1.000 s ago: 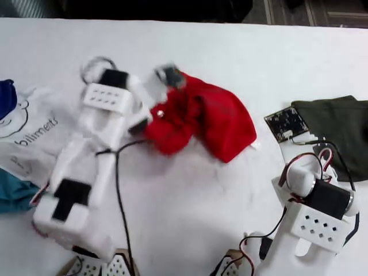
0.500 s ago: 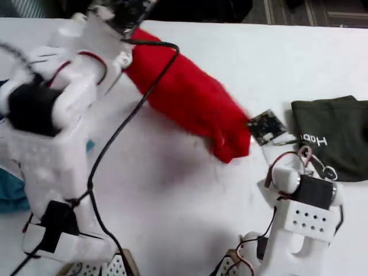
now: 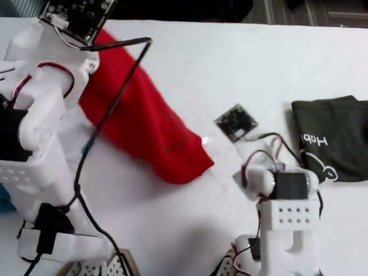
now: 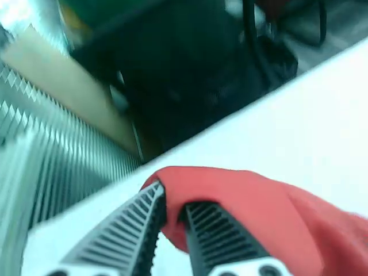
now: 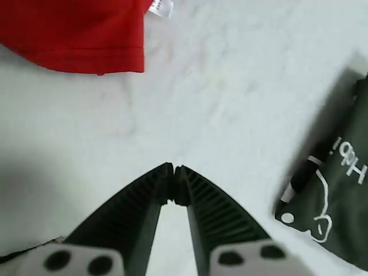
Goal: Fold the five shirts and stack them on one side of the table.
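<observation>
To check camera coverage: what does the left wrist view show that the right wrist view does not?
Left wrist alone: the left end effector shut on the red shirt, the room beyond the white table. Right wrist alone: the right end effector shut and empty, the dark green shirt. Both: the red shirt, the table.

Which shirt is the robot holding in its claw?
The red shirt: the left gripper is pinched on its edge. The dark green shirt lies flat on the table, and nothing grips it.
</observation>
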